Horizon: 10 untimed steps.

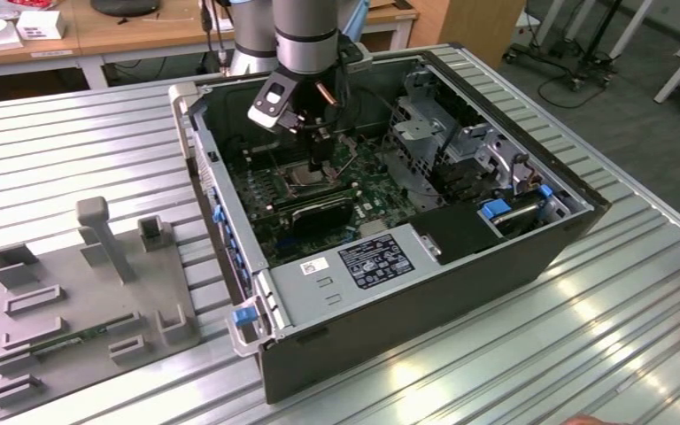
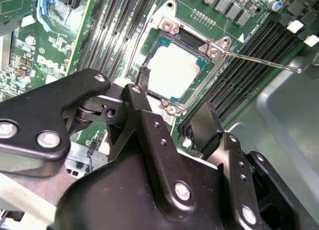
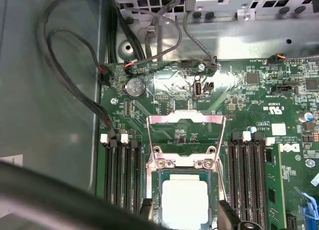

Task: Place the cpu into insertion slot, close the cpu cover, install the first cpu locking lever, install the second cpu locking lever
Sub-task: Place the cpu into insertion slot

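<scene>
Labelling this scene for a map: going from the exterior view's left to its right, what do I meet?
grey fixture plate → blue corner latch → gripper → printed label → blue drive tab

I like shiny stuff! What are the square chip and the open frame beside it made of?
The cpu seems topped with metal: pale silver, with a dull matte finish and no sharp glints. The cpu cover looks like thin sheet metal, bright and shiny, and its bars catch the light. Which metal, I can't tell.
</scene>
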Available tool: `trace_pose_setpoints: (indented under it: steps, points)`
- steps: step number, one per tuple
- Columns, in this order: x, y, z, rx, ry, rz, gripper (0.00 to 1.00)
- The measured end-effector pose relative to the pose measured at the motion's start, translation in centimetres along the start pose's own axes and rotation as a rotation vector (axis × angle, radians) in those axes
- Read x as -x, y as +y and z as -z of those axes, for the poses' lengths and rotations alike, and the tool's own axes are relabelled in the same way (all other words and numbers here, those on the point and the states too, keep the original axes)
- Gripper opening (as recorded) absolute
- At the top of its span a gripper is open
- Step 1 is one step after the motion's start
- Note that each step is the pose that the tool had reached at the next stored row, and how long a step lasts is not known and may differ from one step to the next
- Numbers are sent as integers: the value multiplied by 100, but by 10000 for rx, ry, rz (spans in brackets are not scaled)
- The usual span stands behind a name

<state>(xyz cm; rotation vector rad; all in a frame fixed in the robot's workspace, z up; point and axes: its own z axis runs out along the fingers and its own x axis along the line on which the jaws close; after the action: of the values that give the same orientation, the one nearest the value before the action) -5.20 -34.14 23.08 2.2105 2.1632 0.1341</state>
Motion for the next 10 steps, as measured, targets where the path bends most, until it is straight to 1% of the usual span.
trace_pose_setpoints:
  steps: [6, 8, 10]
  points:
    - [0, 0, 2, -1, -1, 0, 62]
    - [0, 0, 3, -1, -1, 0, 60]
    - [0, 0, 3, -1, -1, 0, 47]
